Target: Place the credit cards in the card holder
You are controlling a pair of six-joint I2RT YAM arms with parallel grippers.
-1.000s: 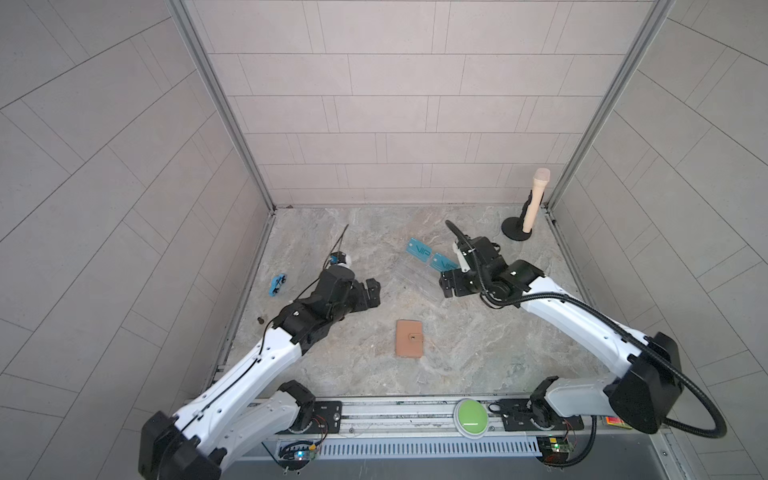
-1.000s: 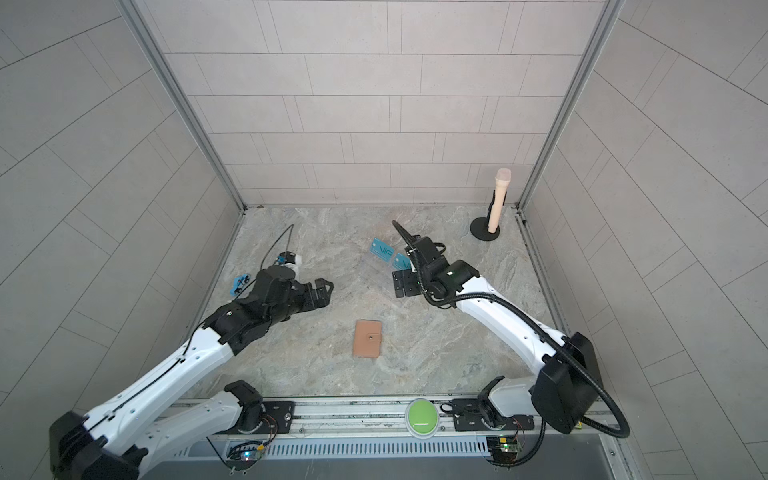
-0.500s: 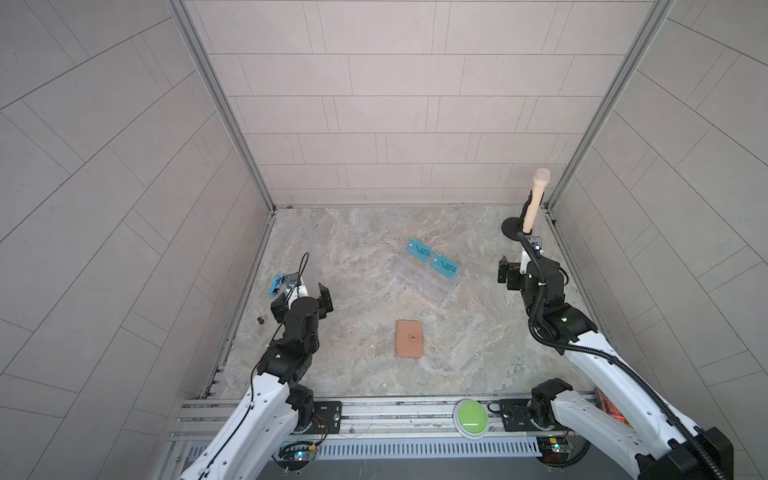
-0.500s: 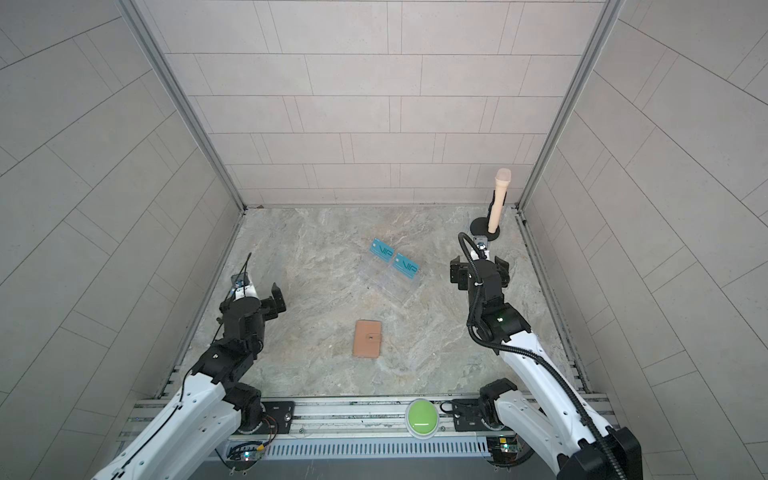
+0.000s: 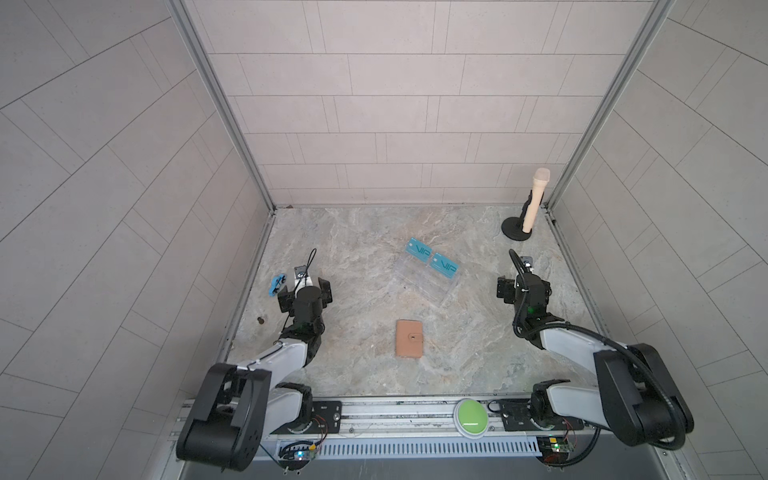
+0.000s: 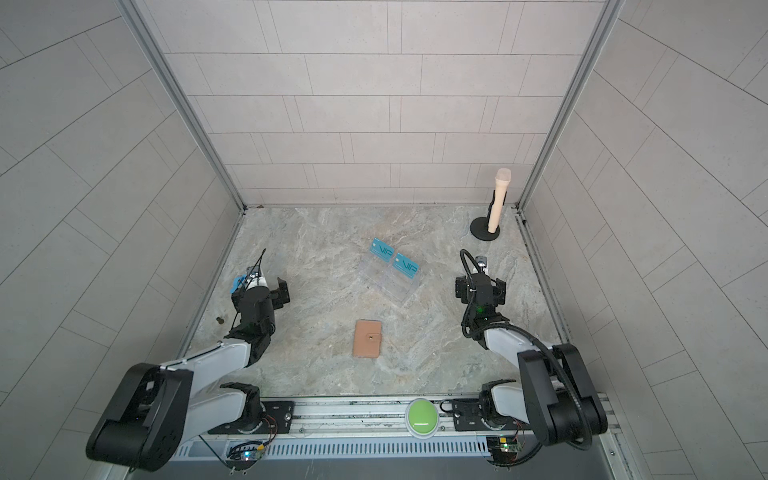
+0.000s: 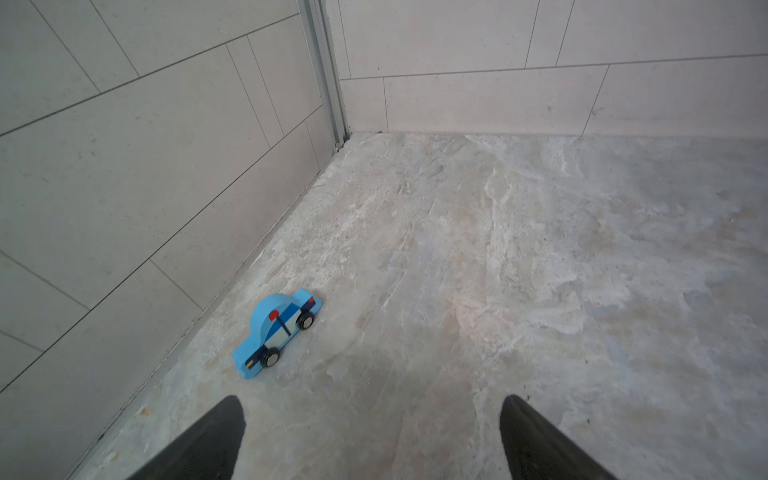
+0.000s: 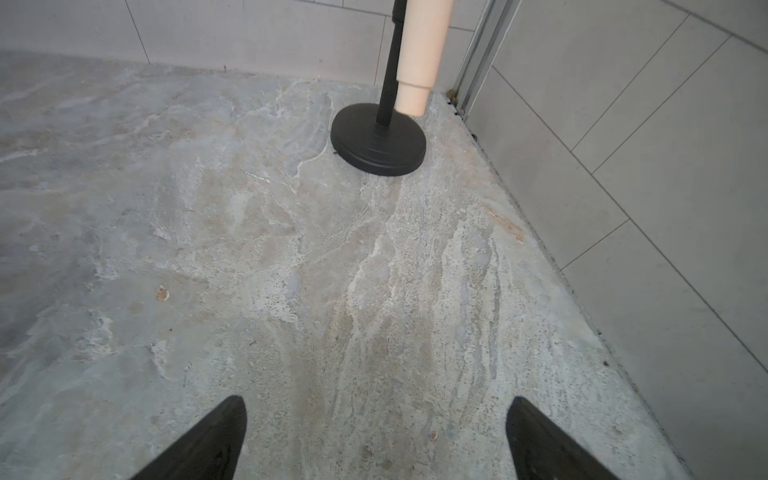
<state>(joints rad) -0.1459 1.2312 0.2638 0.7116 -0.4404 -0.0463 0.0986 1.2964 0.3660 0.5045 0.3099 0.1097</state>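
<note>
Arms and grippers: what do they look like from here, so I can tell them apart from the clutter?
The left arm and right arm have white links, black joints and bulky black shoulder housings. A black cable loops off the right wrist, where a green light glows. The left gripper and right gripper are black, with tapered fingers.

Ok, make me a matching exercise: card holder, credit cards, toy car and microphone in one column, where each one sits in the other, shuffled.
Things:
1. card holder
2. credit cards
3. toy car
4. microphone

Places:
A. upright on a black base in the far right corner
B. propped in the clear stand, mid-table
C. lying shut on the table, front middle
D. beside the left wall

Pairs: 1-C, 2-B, 3-D, 4-A
</note>
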